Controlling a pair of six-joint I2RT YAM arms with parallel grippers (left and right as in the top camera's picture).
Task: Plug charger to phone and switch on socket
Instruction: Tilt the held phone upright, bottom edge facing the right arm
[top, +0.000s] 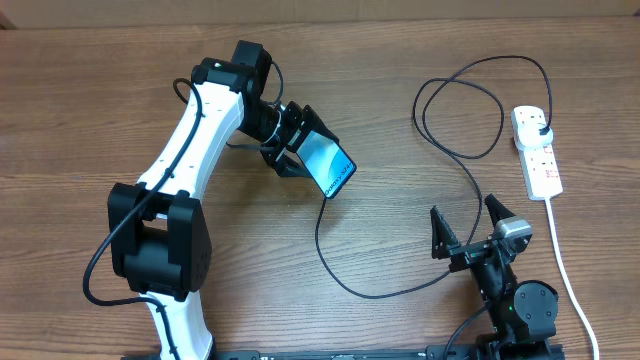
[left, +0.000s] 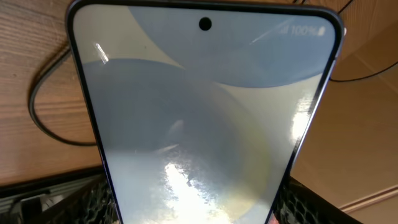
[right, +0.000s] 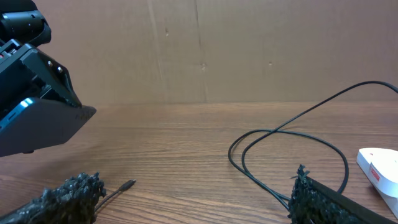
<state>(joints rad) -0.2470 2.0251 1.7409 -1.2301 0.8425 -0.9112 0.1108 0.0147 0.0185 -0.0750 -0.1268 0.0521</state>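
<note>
My left gripper (top: 298, 150) is shut on the phone (top: 330, 165) and holds it tilted above the table. The phone's light blue screen fills the left wrist view (left: 205, 112), and its dark underside shows in the right wrist view (right: 43, 124). The black charger cable (top: 345, 285) loops across the table from its plug (top: 540, 127), which sits in the white socket strip (top: 540, 165). Its connector tip (right: 127, 184) lies loose on the wood, under the phone's lower end (top: 326, 198). My right gripper (top: 468, 222) is open and empty, over the table, with the cable passing close by.
The socket strip's thick white cord (top: 568, 275) runs down the right side to the front edge. A brown cardboard wall (right: 205, 50) stands behind the table. Cable loops (right: 286, 146) lie to the left of the strip (right: 379, 168).
</note>
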